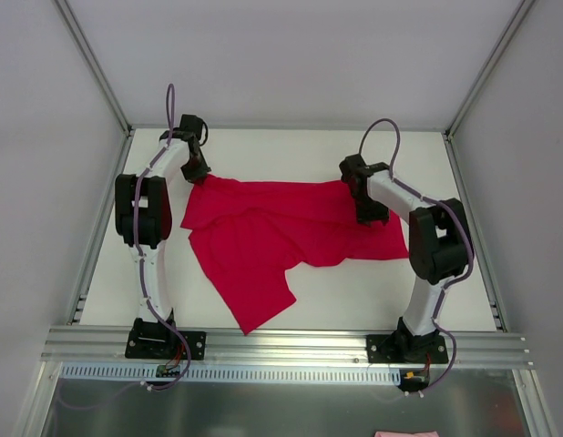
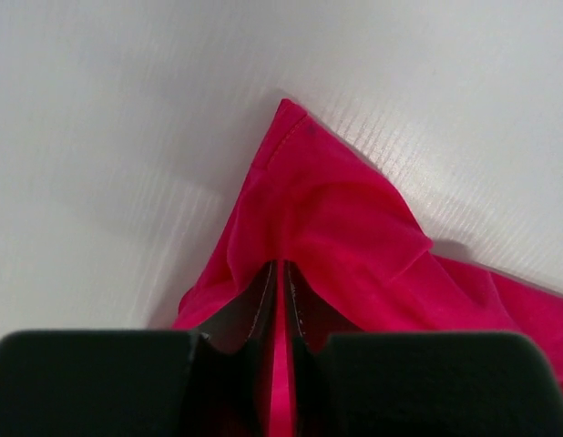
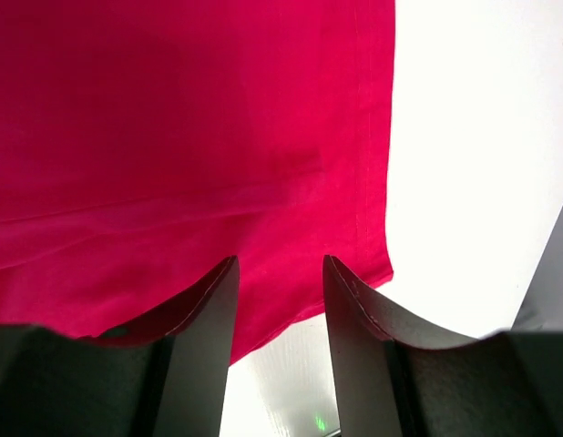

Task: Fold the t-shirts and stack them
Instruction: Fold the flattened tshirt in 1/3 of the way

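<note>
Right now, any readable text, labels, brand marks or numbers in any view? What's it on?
None readable in any view.
The t-shirt is plain red: no print, no tag showing.
No lettering shows on the left gripper, the right gripper or the table.

The middle of the counter point(image 1: 373, 300) is covered by the t-shirt point(image 1: 263, 232); bare strips are left near and far. Sideways reach is bounded by side walls point(image 1: 54, 182).
</note>
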{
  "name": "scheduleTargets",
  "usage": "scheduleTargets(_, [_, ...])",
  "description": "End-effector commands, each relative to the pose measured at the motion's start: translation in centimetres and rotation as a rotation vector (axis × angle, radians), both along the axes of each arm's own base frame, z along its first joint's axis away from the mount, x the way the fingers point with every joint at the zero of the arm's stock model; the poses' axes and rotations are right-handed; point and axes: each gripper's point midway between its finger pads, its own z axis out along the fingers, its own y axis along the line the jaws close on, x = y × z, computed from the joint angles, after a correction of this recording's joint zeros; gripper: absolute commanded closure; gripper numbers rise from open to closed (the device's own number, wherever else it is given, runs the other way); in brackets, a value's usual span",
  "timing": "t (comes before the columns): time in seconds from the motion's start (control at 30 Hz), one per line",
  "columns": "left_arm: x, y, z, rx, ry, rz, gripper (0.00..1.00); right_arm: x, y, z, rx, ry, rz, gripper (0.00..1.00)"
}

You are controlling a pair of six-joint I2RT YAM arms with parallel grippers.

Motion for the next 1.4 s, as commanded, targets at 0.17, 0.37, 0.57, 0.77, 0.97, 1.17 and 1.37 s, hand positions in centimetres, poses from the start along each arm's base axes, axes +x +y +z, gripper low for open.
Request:
scheduleTargets(0.17, [0.6,-0.3,2.1,0.003,-0.039,-0.014,0.89,2.7,-3.8,-0.2,-0.055,-0.101,-0.156,0.55])
scheduleTargets(0.37, [0.2,0.0,1.9,0.015,-0.025,-0.011,0.9,7.3,-5.8,2.1,-0.041,-0.163,-0.212,0.55])
scheduleTargets(0.57, [-0.2,0.1,2.0,0.019,-0.022,-0.009,0.9,9.4,-6.4,1.8,0.0,-0.186,-0.235,0.55])
scheduleTargets(0.77, [-0.6,0.3,2.0,0.028,-0.017,-0.014,0.77,9.7,-6.3,0.0,0.091,-0.18,-0.272,0.56])
scheduleTargets(0.97, [-0.8,0.5,1.8,0.041,-0.012,-0.018,0.44,10.7,-5.2,-1.0,0.191,-0.179,-0.262,0.57])
scheduleTargets(1.17, [-0.7,0.6,2.0,0.049,-0.018,-0.018,0.28,11.5,-5.0,-1.4,0.226,-0.168,-0.255,0.57])
scheduleTargets(1.37, [-1.0,1.0,2.3,0.065,-0.019,-0.014,0.25,11.9,-4.4,-1.9,0.283,-0.154,-0.255,0.57])
